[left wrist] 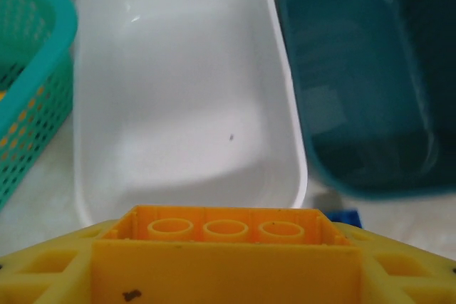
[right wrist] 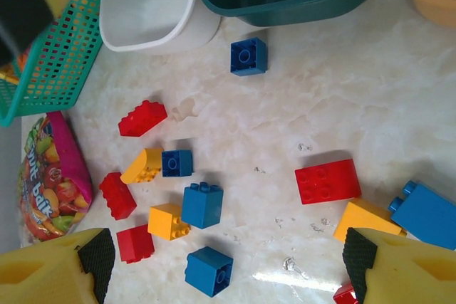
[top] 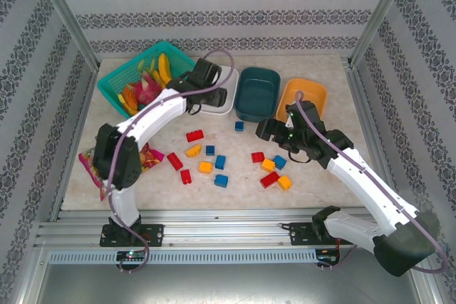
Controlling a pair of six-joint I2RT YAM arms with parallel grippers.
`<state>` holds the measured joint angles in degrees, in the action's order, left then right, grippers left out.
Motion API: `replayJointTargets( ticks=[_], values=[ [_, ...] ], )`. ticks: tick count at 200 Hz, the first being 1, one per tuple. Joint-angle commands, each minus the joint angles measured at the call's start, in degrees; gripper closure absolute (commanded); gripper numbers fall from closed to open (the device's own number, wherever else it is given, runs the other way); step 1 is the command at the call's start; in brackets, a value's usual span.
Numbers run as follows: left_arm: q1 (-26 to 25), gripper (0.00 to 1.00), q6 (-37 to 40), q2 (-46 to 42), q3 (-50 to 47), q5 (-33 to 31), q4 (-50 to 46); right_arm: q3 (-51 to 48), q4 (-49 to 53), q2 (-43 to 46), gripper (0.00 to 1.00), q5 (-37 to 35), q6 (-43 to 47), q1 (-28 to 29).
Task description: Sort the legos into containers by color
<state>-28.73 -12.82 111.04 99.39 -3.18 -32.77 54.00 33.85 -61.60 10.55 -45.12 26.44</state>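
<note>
My left gripper is shut on a yellow-orange lego, hollow underside facing the camera, held just short of the near rim of the white container. The dark teal container stands to its right, and the orange container is further right. Red, blue and yellow legos lie scattered mid-table, among them a red one, a blue one and a yellow one. My right gripper hangs open above them, near a blue lego, with nothing between its pads.
A turquoise mesh basket with toy fruit stands at the back left beside the white container. A colourful snack packet lies at the left edge by the left arm. Metal frame posts and patterned walls bound the table.
</note>
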Motion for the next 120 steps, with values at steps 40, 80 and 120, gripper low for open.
replayJointTargets(
  ticks=[40,80,120],
  values=[
    [4.69,0.37,-3.88,25.74,28.57,1.71,-11.66,4.60,3.95,-1.79,0.14,0.97,-0.71,0.55],
    [6.01,0.24,-5.49,30.57,31.00,4.85,-12.13,3.12,9.72,-0.50,0.16,-0.77,-2.95,0.63],
    [6.06,0.14,-5.96,28.18,31.16,6.50,-11.39,1.43,16.85,0.20,0.23,-3.03,-9.66,0.86]
  ],
)
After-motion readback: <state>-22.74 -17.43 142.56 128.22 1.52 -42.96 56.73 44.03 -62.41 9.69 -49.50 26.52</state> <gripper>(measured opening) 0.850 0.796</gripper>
